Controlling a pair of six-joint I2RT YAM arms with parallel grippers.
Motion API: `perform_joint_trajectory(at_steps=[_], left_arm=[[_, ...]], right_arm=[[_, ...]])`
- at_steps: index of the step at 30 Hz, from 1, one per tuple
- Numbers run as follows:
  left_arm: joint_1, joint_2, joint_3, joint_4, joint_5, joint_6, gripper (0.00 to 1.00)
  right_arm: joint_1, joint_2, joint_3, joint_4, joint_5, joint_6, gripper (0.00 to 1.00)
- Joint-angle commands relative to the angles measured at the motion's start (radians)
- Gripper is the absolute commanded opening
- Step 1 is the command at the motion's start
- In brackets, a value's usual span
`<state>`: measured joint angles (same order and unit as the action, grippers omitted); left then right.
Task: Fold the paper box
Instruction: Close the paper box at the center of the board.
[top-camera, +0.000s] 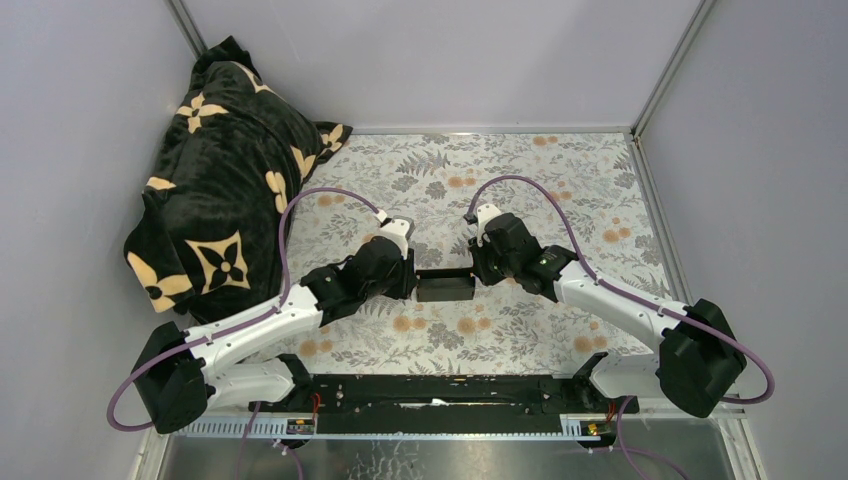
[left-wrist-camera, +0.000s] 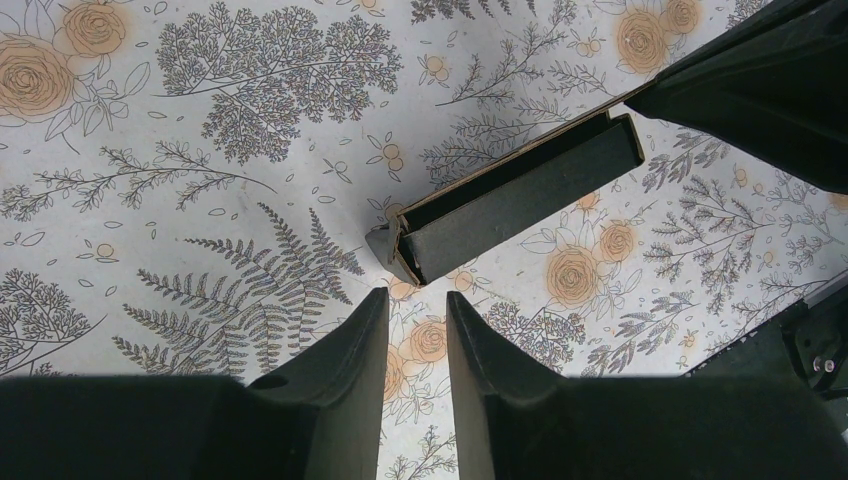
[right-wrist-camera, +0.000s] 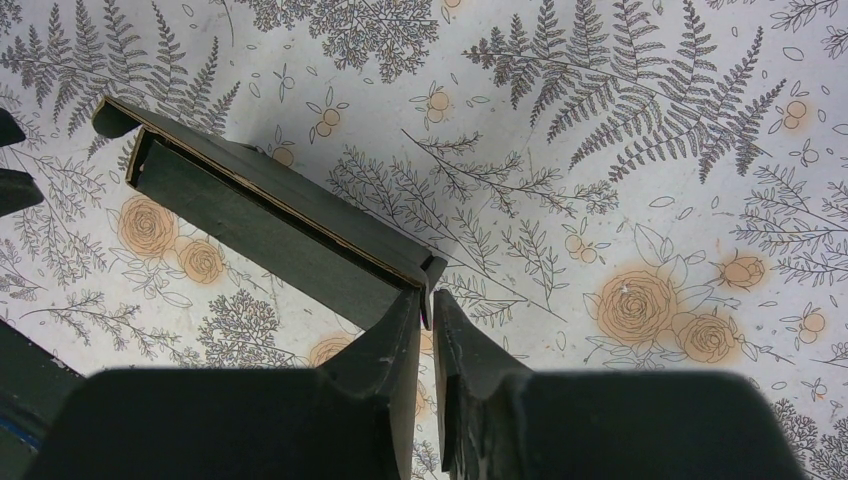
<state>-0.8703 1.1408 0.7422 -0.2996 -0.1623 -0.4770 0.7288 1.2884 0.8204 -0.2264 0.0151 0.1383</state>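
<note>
The paper box (top-camera: 446, 286) is a small black rectangular box, held between the two grippers above the floral table. In the right wrist view the box (right-wrist-camera: 260, 235) runs up-left from my right gripper (right-wrist-camera: 428, 305), which is shut on a thin end flap of it. In the left wrist view the box (left-wrist-camera: 515, 200) lies just beyond my left gripper (left-wrist-camera: 417, 300), whose jaws stand a little apart with nothing between them. The box's near end (left-wrist-camera: 400, 250) shows a loose flap. The right gripper's dark body (left-wrist-camera: 760, 80) holds the far end.
A black plush blanket with cream flowers (top-camera: 225, 180) is heaped at the back left corner. Grey walls (top-camera: 760, 130) close the table on three sides. The floral table cover (top-camera: 560, 180) stretches behind and in front of the grippers.
</note>
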Motion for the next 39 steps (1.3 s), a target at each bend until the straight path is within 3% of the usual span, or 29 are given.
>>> perform_joint_trajectory(at_steps=[1,11,23,33,39], left_arm=[[-0.011,0.009,0.02,0.038,-0.024,0.009,0.33],[-0.025,0.037,0.027,0.042,-0.074,0.018,0.31],[-0.026,0.001,-0.015,0.128,-0.127,0.051,0.37],[-0.027,0.02,-0.022,0.163,-0.114,0.075,0.28],[-0.027,0.037,-0.027,0.156,-0.115,0.071,0.28]], right_arm=[[0.011,-0.029,0.002,0.038,0.001,-0.002,0.17],[0.011,-0.029,0.002,0.038,-0.003,-0.002,0.15],[0.011,-0.027,0.002,0.037,-0.01,-0.002,0.15],[0.012,-0.026,0.001,0.035,-0.012,-0.001,0.15],[0.011,-0.024,0.0,0.037,-0.012,0.001,0.15]])
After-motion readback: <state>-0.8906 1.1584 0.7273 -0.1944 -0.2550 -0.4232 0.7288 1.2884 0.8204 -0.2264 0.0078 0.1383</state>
